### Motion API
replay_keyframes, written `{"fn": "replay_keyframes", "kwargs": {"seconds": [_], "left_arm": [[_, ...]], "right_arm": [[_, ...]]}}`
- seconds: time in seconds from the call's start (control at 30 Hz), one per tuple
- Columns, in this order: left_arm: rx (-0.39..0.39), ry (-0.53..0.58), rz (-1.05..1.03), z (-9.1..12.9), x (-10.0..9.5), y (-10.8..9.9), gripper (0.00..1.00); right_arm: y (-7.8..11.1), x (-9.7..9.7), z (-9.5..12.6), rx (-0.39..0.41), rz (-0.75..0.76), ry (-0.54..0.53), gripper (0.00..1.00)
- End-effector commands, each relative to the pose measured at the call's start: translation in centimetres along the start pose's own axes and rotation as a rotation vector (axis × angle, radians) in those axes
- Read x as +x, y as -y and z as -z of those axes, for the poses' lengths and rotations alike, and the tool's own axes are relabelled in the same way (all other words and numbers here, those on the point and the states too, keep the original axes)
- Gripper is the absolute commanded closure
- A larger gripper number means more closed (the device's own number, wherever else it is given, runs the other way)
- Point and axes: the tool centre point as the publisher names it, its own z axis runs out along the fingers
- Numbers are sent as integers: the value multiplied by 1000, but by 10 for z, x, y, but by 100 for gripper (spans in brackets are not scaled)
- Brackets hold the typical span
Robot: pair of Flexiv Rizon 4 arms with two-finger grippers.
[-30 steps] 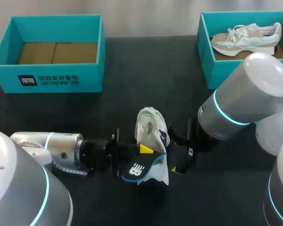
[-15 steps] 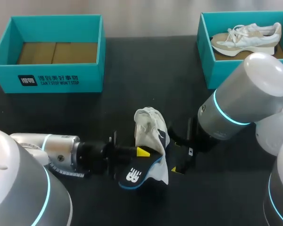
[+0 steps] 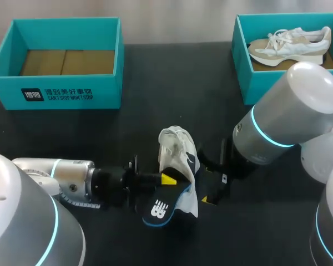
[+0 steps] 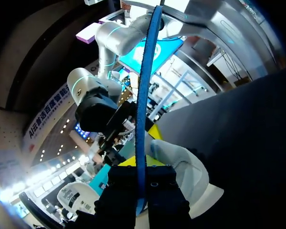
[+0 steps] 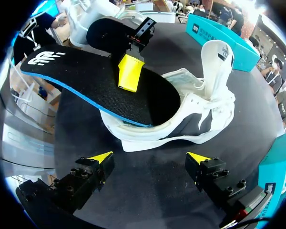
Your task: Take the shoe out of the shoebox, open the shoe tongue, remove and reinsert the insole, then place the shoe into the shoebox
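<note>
1. The shoe (image 3: 176, 151) lies mid-table (image 3: 89, 138), white with dark side patches, its tongue stood up (mouth wide open).
2. The insole (image 3: 162, 206), black with a blue edge, juts half out of the shoe.
3. The left gripper (image 3: 166, 178) is clamped on the insole, beside the shoe.
4. The right gripper (image 5: 150, 158) is spread wide on the shoe's other side, apart from it.

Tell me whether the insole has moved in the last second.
Yes. Held by the left gripper, the insole has slid slightly farther out of the shoe, away from the left shoebox at the back.
</note>
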Motion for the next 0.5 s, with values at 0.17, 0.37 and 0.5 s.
{"fn": "replay_keyframes", "kwargs": {"seconds": [0.17, 0.37, 0.5], "left_arm": [[-38, 37, 55, -6, -2, -3, 100], [-49, 22, 60, -9, -2, -9, 100], [-63, 16, 69, -9, -1, -16, 100]], "right_arm": [[0, 2, -1, 1, -1, 3, 0], [0, 2, -1, 1, -1, 3, 0], [0, 2, -1, 1, -1, 3, 0]]}}
